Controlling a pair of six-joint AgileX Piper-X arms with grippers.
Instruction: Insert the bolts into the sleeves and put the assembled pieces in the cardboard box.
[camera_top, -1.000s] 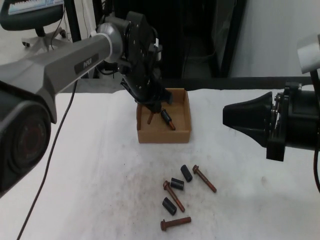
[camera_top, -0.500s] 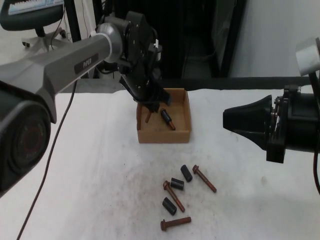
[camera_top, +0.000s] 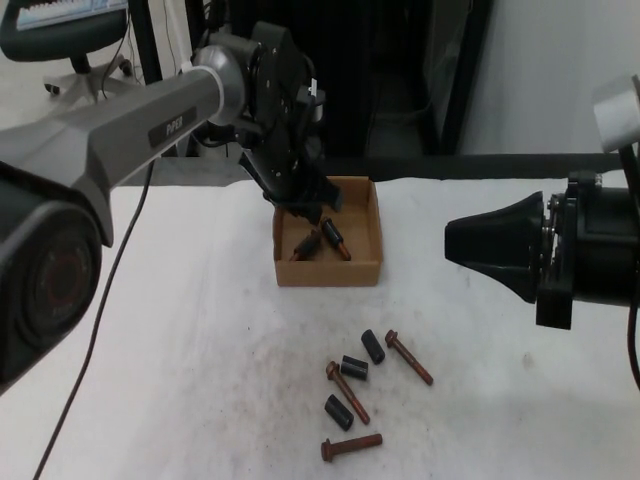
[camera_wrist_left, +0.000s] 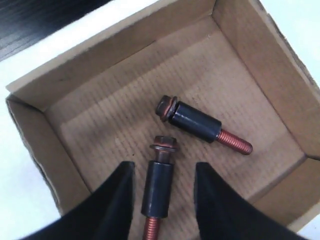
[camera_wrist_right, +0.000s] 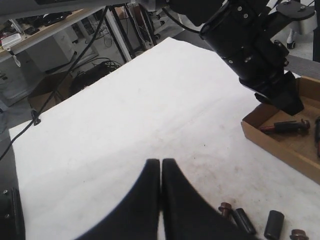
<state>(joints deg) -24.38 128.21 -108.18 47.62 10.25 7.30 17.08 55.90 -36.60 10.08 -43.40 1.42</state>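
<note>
The cardboard box (camera_top: 330, 272) (camera_wrist_left: 100, 55) holds two assembled pieces, each a copper bolt through a black sleeve. One piece (camera_wrist_left: 197, 122) (camera_top: 334, 238) lies free near the middle. The other piece (camera_wrist_left: 159, 180) (camera_top: 306, 245) lies on the box floor between the open fingers of my left gripper (camera_wrist_left: 164, 166) (camera_top: 305, 212), which hangs just above it. My right gripper (camera_wrist_right: 161, 165) (camera_top: 452, 238) is shut and empty, hovering over the cloth to the right. Three loose bolts (camera_top: 409, 357) (camera_top: 347, 391) (camera_top: 351, 445) and three loose sleeves (camera_top: 373, 345) (camera_top: 354, 367) (camera_top: 338, 411) lie on the cloth in front.
A white cloth (camera_top: 180, 350) covers the bench. The left arm's dark body (camera_wrist_right: 250, 45) stands over the box (camera_wrist_right: 280, 145). A black edge (camera_top: 480, 165) runs along the back of the bench. Open cloth lies left of the loose parts.
The assembled piece that hung tilted in my left gripper now lies flat on the box floor, let go. The right arm has kept still.
</note>
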